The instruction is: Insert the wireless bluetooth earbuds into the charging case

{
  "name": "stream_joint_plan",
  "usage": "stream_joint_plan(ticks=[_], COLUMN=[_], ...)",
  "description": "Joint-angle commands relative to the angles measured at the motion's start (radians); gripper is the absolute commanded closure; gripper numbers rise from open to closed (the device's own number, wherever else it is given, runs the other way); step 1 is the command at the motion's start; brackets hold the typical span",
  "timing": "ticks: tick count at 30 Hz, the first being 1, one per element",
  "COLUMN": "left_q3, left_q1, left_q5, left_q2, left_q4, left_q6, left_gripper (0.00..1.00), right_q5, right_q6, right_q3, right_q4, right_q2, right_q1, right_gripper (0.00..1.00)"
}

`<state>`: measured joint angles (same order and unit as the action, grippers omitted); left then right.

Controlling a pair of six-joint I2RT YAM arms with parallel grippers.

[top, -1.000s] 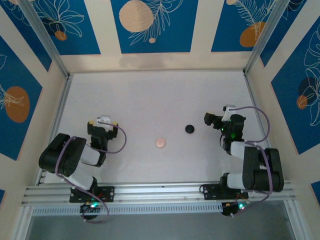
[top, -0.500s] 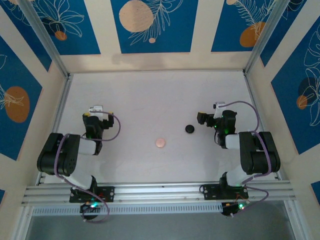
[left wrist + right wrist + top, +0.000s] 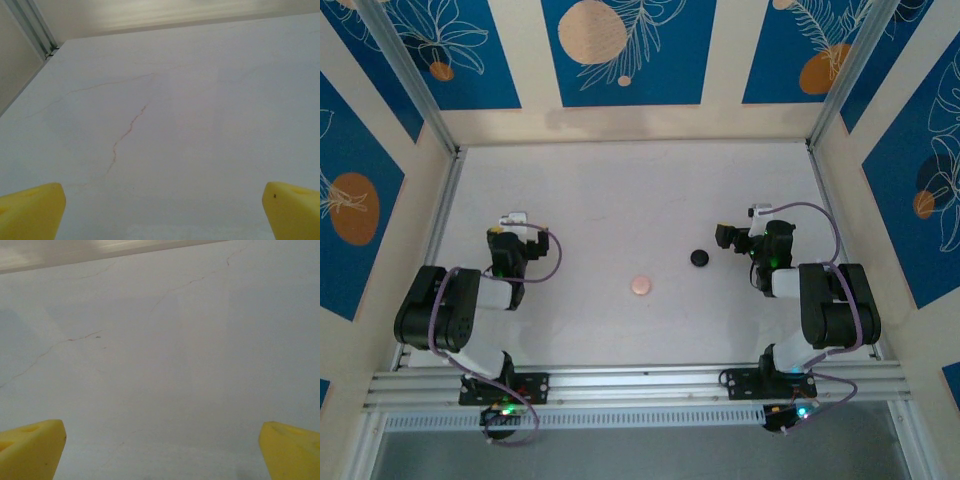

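The table (image 3: 620, 190) is white and smooth like stone, with thin crack lines in it. Cream walls (image 3: 725, 60) stand round it, with blue panels and white leaf drawings.

Nearest, at 6 o'clock in the top view, a ribbed metal rail (image 3: 640, 385) runs along the table edge. Two black arms (image 3: 445, 315) are bolted to it. Each has a purple cable and small green lights at its foot.

Farther in, the left gripper (image 3: 512, 232) is at 9 o'clock on the table and the right gripper (image 3: 742, 238) is at 3 o'clock. Both are spread wide and hold nothing.

The wrist cameras show this up close. Blocky yellow fingertips (image 3: 30, 212) sit in the bottom corners, with bare table between them. The left wrist view has a reddish-brown crack (image 3: 125, 132) and a metal corner post (image 3: 35, 30) at 11 o'clock. The right wrist view has faint grey lines (image 3: 65, 340).

The top view shows two round, flat things like buttons. The pink charging case (image 3: 639, 286) lies just toward 6 o'clock from the table's middle. The black charging case (image 3: 699, 258) lies apart from it at 2 o'clock. The right gripper is near the black one, not touching. At this size I cannot tell if any earbuds are inside them.

Farthest, at 12 o'clock, the back wall has a big orange circle (image 3: 592, 32).
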<state>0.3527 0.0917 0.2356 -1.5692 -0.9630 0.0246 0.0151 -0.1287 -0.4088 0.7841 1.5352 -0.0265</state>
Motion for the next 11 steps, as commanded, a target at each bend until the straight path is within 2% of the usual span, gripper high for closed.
stream_joint_plan(ticks=[1, 11], left_q3=[0.002, -0.003], left_q1=[-0.006, -0.005], left_q5=[-0.018, -0.010], left_q2=[0.009, 0.009], left_q4=[-0.007, -0.017], left_q6=[-0.012, -0.014], left_gripper=[0.00, 0.00], right_q5=[-0.013, -0.009], right_q6=[0.025, 0.026], right_q3=[-0.009, -0.010], right_q4=[0.018, 0.018], right_q2=[-0.012, -0.012], right_q1=[-0.002, 0.000], right_gripper=[0.01, 0.01])
